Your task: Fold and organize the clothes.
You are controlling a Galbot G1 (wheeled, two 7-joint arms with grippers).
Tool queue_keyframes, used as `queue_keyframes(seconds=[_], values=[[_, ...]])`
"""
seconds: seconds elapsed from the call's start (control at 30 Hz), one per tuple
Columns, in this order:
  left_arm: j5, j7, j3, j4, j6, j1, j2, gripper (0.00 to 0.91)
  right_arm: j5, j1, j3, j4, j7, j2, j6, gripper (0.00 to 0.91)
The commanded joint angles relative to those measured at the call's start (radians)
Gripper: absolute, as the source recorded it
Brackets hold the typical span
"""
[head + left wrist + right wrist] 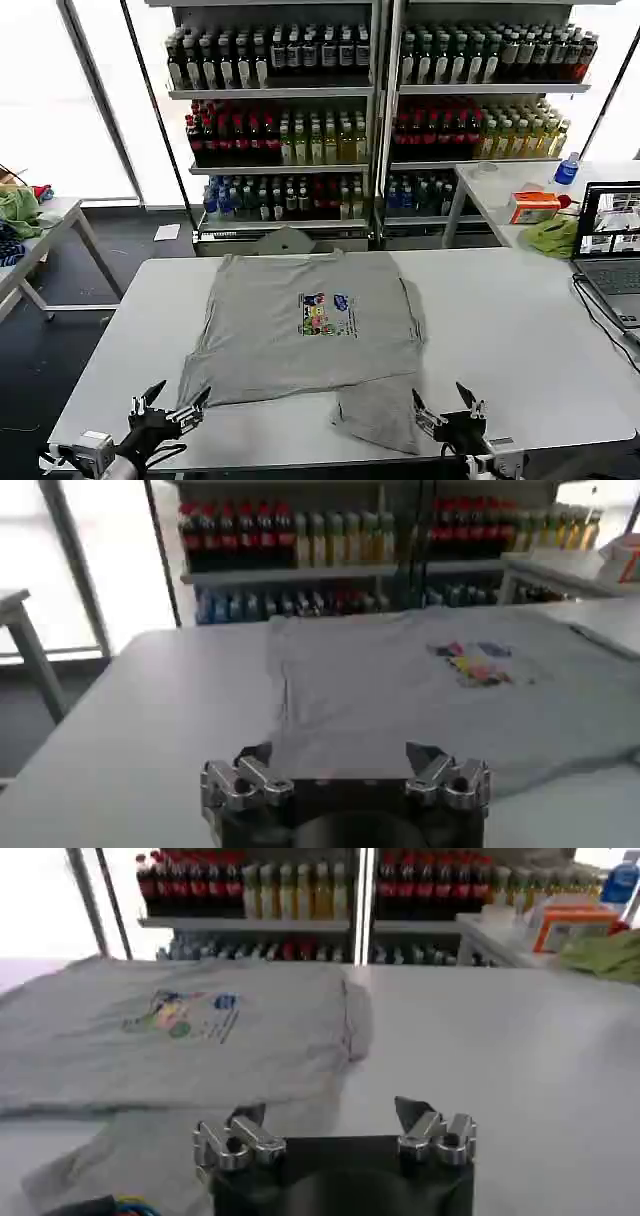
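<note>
Grey shirt (300, 330) lies print-up across the middle of the white table (520, 340), sides tucked in, a sleeve flap trailing near-right. Left hand (168, 410) and right hand (447, 408) hover spread wide, empty, at the near edge. Folding looks barely begun.

This looks like a shop-style test space, part store and part lab. Across the top of the frame stand tall grey metal shelving racks (375, 110) packed with rows of bottled drinks (270, 140) in dark, red, yellow and blue. Bright floor-to-ceiling windows (60, 100) fill the upper left. At the right edge an open laptop (610, 240) sits on the pale grey bench (520, 340), with clutter behind it.
</note>
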Motion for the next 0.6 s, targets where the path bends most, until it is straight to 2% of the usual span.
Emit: queue_keyframes(seconds=[0.03,0.07,0.1,0.5,0.53,0.6], values=[[-0.085,-0.039,0.054,0.066,0.062,-0.028,0.048,0.907,-0.032,0.008,-0.071,-0.001,0.033,0.003,-0.058,0.101],[-0.098,-0.037,0.050,0.070,0.062,-0.032,0.047,0.907,-0.033,0.013,-0.083,-0.010,0.037,0.009,-0.058,0.030],[-0.113,-0.037,0.046,0.073,0.062,-0.038,0.049,0.907,-0.033,0.015,-0.084,-0.011,0.039,0.011,-0.058,0.000],[-0.176,-0.037,0.034,0.145,0.062,-0.086,0.062,0.907,-0.019,0.032,-0.102,-0.061,0.029,0.020,-0.057,0.000],[-0.176,-0.036,0.036,0.149,0.062,-0.088,0.062,0.736,-0.019,0.031,-0.104,-0.062,0.029,0.020,-0.057,0.000],[-0.177,-0.032,0.040,0.162,0.061,-0.093,0.062,0.544,-0.018,0.032,-0.106,-0.067,0.027,0.021,-0.057,0.000]])
